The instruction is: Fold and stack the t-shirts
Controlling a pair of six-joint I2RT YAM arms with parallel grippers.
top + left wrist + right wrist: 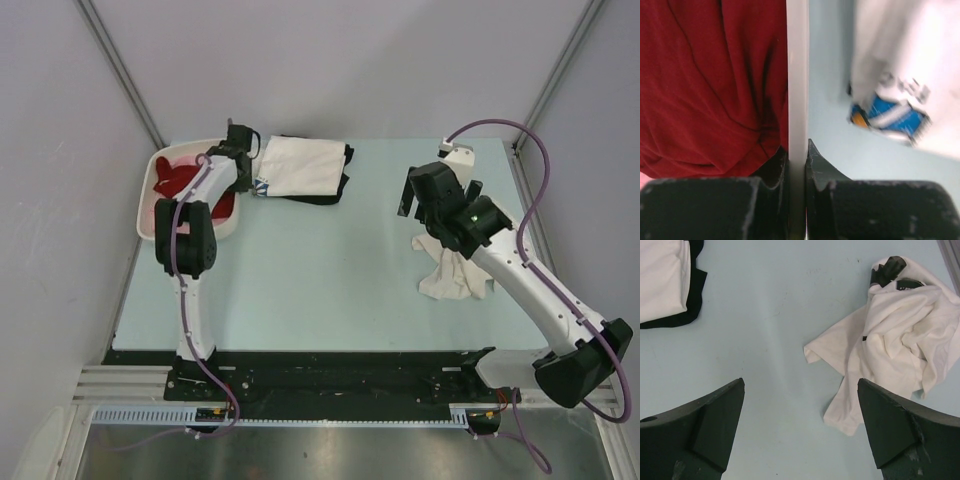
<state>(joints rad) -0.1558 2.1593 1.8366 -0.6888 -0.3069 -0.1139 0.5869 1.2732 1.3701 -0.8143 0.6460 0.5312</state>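
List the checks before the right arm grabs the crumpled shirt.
1. Right tool open: ok.
2. Right tool centred over crumpled shirt: not ok, the shirt lies off to one side.
3. Crumpled shirt apart from the stack: ok.
4. Left tool free to help: not ok, it is shut on the basin rim.
5. Red shirt out of the basin: not ok.

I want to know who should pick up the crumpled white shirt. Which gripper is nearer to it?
Right. The right gripper hangs open just above the crumpled white shirt, beside it. The left gripper is far across the table, closed on the wall of the basin.
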